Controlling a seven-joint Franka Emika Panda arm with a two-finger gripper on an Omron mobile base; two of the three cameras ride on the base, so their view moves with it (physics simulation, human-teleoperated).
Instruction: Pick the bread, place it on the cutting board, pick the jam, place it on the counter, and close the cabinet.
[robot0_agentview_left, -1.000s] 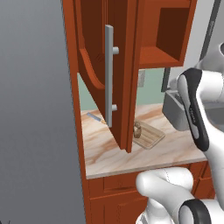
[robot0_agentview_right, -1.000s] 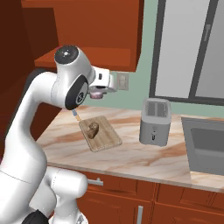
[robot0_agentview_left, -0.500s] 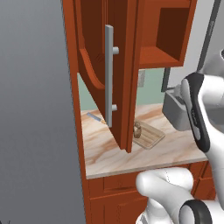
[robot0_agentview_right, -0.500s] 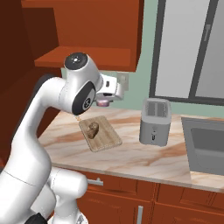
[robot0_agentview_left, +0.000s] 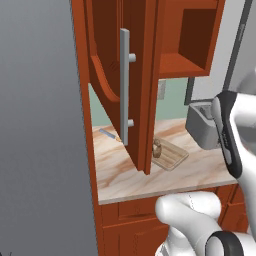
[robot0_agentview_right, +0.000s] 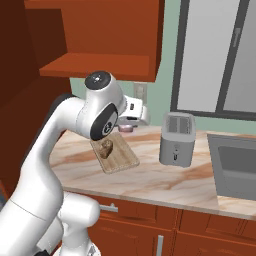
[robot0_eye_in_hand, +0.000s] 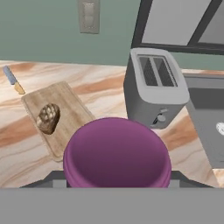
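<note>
One piece of bread (robot0_eye_in_hand: 48, 118) stands on the cutting board (robot0_eye_in_hand: 70, 111), toward the board's end nearest the open cabinet door (robot0_agentview_left: 117, 85), and the board lies flat on the marbled worktop (robot0_agentview_right: 165, 180) between that door and the toaster (robot0_agentview_right: 176, 138). Seen from the hand camera, the jam (robot0_eye_in_hand: 117, 153), a jar with a round purple lid, sits right at the pincer (robot0_eye_in_hand: 117, 181), between its dark fingers; the pincer is closed on the jar, held in the air above the worktop, just beside the toaster and over the board's near edge. From the right base camera the pincer (robot0_agentview_right: 131, 120) hangs well short of the wall, with the jar's pinkish lid just under it, between the board and the toaster. The cabinet door stands swung out, its long grey bar handle (robot0_agentview_left: 125, 85) upright. A small knife (robot0_eye_in_hand: 13, 80) with a blue handle lies on the worktop beyond the board, away from the toaster. A sink (robot0_agentview_right: 235, 162) lies on the toaster's far side.
</note>
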